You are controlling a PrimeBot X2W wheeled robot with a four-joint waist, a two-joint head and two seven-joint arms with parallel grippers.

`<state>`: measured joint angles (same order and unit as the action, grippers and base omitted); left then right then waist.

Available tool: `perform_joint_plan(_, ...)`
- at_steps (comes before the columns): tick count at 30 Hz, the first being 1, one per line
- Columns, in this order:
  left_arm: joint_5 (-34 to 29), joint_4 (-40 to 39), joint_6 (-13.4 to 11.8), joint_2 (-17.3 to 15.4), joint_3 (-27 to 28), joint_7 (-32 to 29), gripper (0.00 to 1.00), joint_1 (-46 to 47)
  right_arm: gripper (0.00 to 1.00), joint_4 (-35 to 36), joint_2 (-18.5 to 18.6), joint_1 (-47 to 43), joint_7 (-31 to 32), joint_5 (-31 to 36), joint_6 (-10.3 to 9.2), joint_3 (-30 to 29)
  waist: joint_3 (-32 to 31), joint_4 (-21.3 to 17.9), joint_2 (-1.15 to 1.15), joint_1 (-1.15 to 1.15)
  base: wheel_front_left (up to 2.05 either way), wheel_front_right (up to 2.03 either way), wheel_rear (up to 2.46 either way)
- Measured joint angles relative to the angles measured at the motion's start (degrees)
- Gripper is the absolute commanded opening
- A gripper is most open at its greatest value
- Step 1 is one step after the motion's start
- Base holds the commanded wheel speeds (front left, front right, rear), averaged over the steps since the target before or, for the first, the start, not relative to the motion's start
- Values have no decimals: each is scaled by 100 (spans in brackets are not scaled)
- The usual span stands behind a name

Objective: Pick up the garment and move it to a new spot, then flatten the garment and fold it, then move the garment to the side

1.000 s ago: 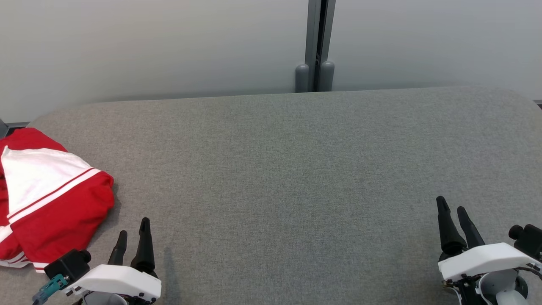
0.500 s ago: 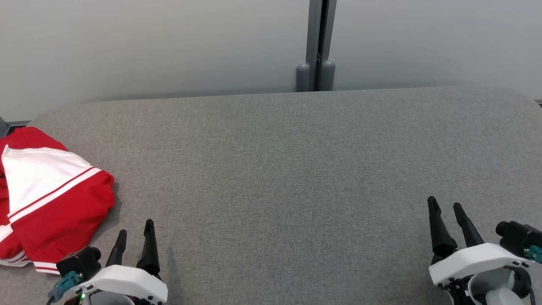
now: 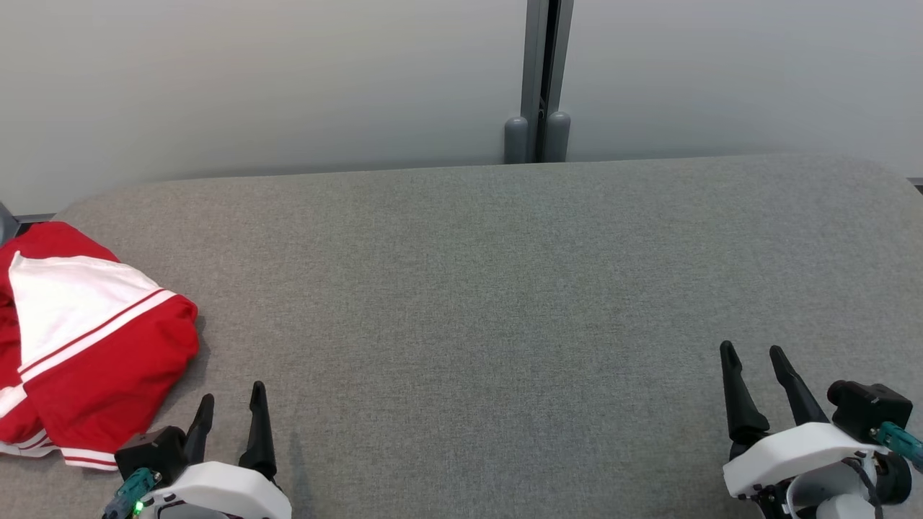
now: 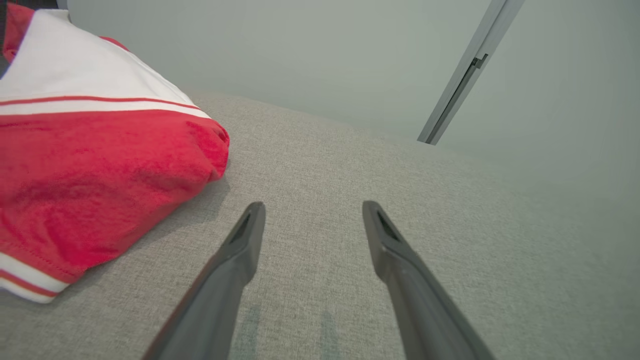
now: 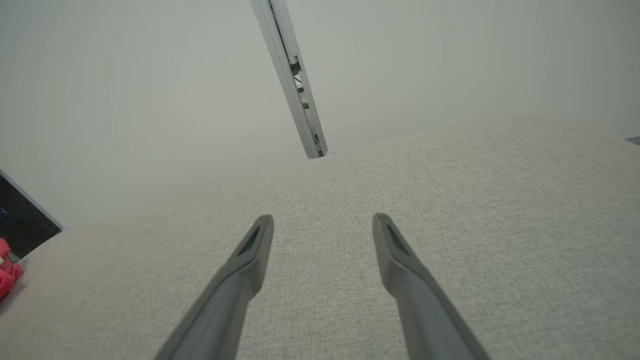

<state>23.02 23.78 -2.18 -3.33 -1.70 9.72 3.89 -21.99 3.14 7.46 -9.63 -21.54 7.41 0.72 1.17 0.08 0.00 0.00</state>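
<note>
The garment [image 3: 86, 346] is red with a white panel and thin stripes, folded into a bundle at the left edge of the grey table [image 3: 476, 288]. My left gripper [image 3: 232, 399] hovers open just to its right, near the front edge, fingers apart and empty. In the left wrist view the garment [image 4: 95, 165] lies left of the open left gripper [image 4: 312, 209], not touching it. My right gripper [image 3: 751, 352] stands open and empty at the lower right. In the right wrist view the right gripper [image 5: 322, 220] points across bare fabric, with a sliver of the garment [image 5: 7, 277] at the far left.
A pale wall runs behind the table, with a grey vertical post [image 3: 539, 79] at its middle. The table's far corners are rounded. A dark gap [image 5: 22, 220] shows beyond the table's left end.
Both grippers have turned a little, staying nearly in place. The camera has tilted slightly, so the whole scene sits lower. The garment lies as before.
</note>
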Motion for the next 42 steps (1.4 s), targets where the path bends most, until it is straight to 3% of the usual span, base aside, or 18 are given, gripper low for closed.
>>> perform_joint_plan(31, -1508, -18, -193, -14, -25, 391, 100, -48, 100, 79, -52, -71, -383, 1480, 1, -252, -48, 46, 0, 0, 0, 0, 0)
perform_joint_plan(38, -1796, 2, -226, -3, 10, 452, 100, -38, 100, 71, -48, -68, -454, 1735, 1, -146, -21, 314, 0, 0, 0, 0, 0)
perform_joint_plan(42, -1976, 81, -283, -2, 92, 503, 100, -40, 100, 45, -45, -70, -506, 1844, 5, 18, -28, 704, 0, 0, 0, 0, 0)
